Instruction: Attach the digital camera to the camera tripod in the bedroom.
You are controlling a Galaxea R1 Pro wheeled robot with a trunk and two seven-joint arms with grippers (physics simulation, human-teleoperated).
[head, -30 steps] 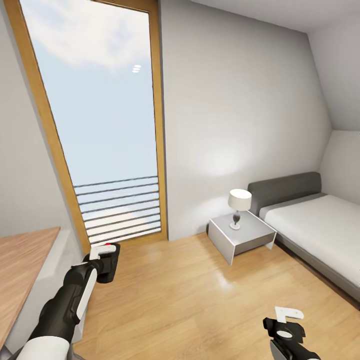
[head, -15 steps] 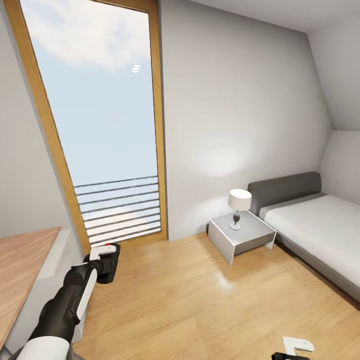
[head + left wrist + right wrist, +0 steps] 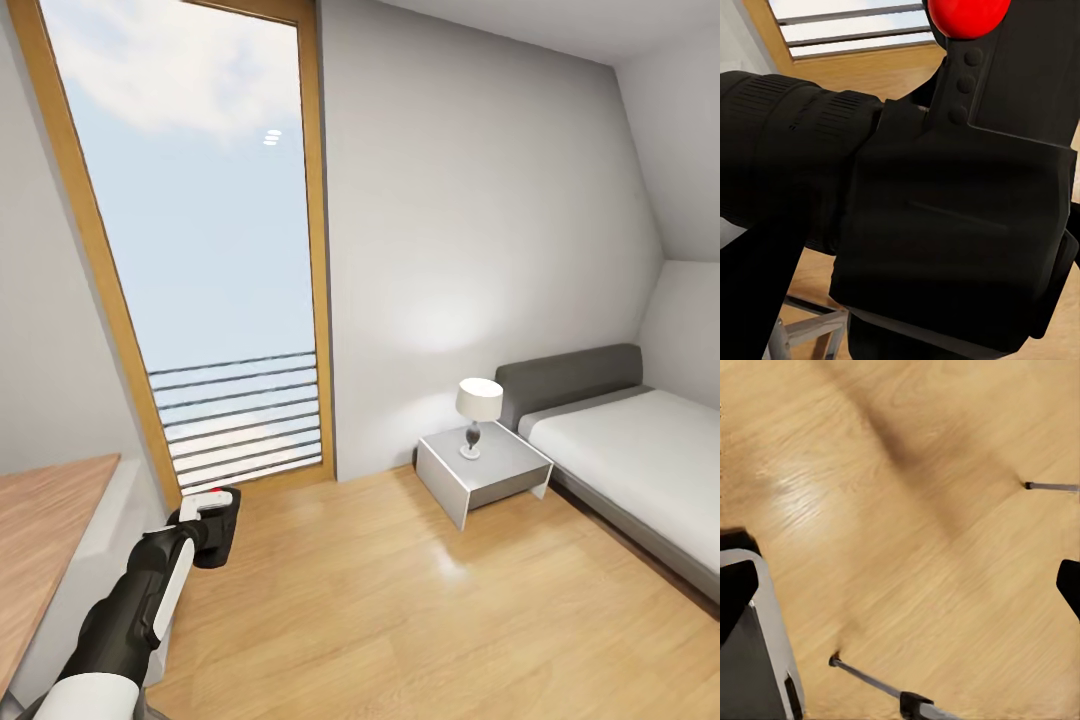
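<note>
- The digital camera (image 3: 213,522) is in my left gripper (image 3: 205,525), held up over the light wood floor (image 3: 400,610) near the foot of the tall window (image 3: 190,230). In the left wrist view the digital camera's black body (image 3: 945,225), lens barrel (image 3: 787,135) and red button (image 3: 967,15) sit right against the lens.
- Left gripper: clamped on the camera, judging by how it is carried; the fingers themselves are hidden behind the body.
- Right gripper: I cannot tell whether it is parted or closed. The right wrist view gives dark shapes at its edges and nothing decisive.
- That same view looks down on the floor with thin silver legs on black feet (image 3: 870,679) (image 3: 1050,486). I judge these to be the camera tripod's legs; its head is not visible.
- Room: grey bed (image 3: 630,450) along the far right wall, bedside table (image 3: 482,470) with a small lamp (image 3: 478,412), wooden surface (image 3: 45,540) at the left edge.
- Progress, my judgement: pick-up done, camera in the bedroom. Left: bring the tripod head into sight, line up the camera, seat it.
</note>
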